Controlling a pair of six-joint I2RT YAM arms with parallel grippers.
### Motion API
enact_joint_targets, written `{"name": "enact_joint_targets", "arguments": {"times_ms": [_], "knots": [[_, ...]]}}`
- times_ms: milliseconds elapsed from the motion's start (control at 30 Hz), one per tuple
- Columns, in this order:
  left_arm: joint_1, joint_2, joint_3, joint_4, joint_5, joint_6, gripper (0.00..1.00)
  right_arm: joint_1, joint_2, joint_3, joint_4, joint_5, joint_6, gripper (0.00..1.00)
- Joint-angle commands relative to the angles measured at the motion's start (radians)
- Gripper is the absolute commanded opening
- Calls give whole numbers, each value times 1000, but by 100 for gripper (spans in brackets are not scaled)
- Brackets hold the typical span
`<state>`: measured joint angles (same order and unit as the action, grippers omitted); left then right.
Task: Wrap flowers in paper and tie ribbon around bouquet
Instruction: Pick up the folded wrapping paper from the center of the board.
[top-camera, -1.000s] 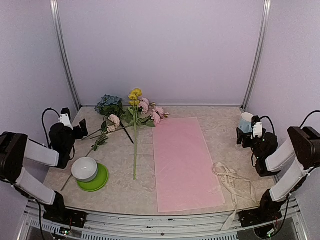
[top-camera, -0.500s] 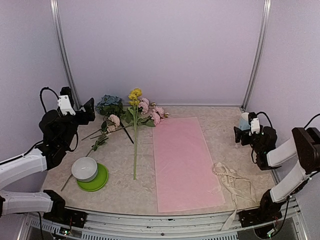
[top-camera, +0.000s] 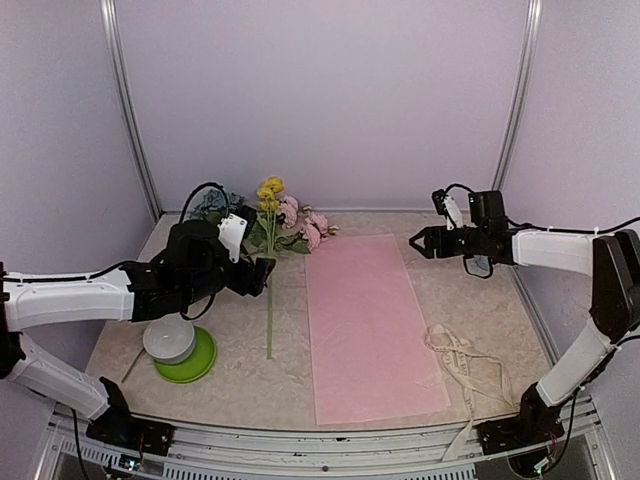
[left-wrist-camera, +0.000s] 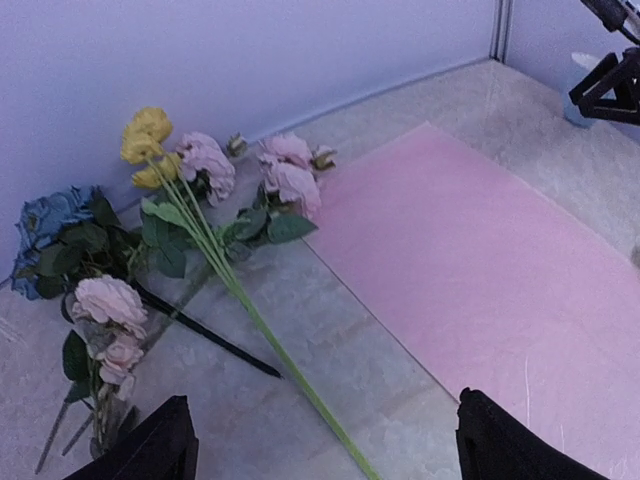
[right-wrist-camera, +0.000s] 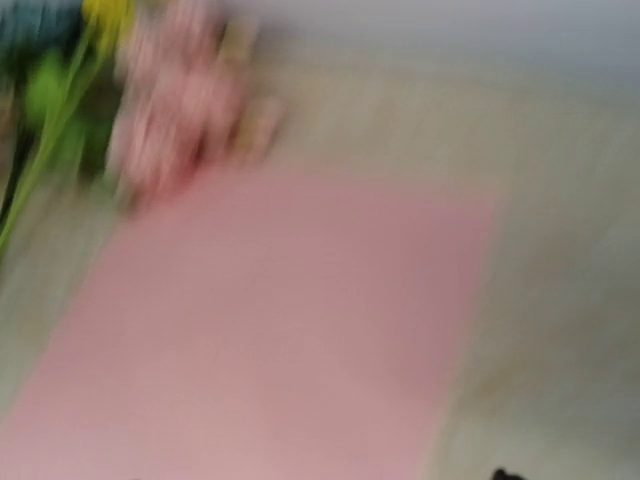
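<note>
Several loose flowers (top-camera: 283, 224), flat pink paper (top-camera: 370, 330)

Robotics lab test cell: plain lilac panels (top-camera: 320, 100) and aluminium frame posts (top-camera: 128, 110) enclose the marble-pattern counter (top-camera: 450, 270); two robot arms (top-camera: 70, 300) mounted at its near edge.

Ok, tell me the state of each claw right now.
Left claw: open, holding nothing.
Right claw: open, holding nothing.
</note>
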<state>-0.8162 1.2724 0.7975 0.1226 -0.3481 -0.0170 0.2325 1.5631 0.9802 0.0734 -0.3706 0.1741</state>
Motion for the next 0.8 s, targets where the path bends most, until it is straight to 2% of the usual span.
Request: {"name": "enact_joint_targets", "arguments": {"times_ms": [0,133,267,467,767], "knots": [[-8,96,19,-124,109,-42,87,81,68,35,-383,10,73,77],[-11,210,44,-129,146,-34,88,105,155,63,-447,-4,70,80],[-24,321,101,-187,109,8,86,105,247,120,-510,-49,62,72],[-37,465,155,-200,48,69,85,105,294,114,-497,-109,60,68],[-53,622,237,-202,79,122,84,115,329,112,-448,-194,87,67]]}}
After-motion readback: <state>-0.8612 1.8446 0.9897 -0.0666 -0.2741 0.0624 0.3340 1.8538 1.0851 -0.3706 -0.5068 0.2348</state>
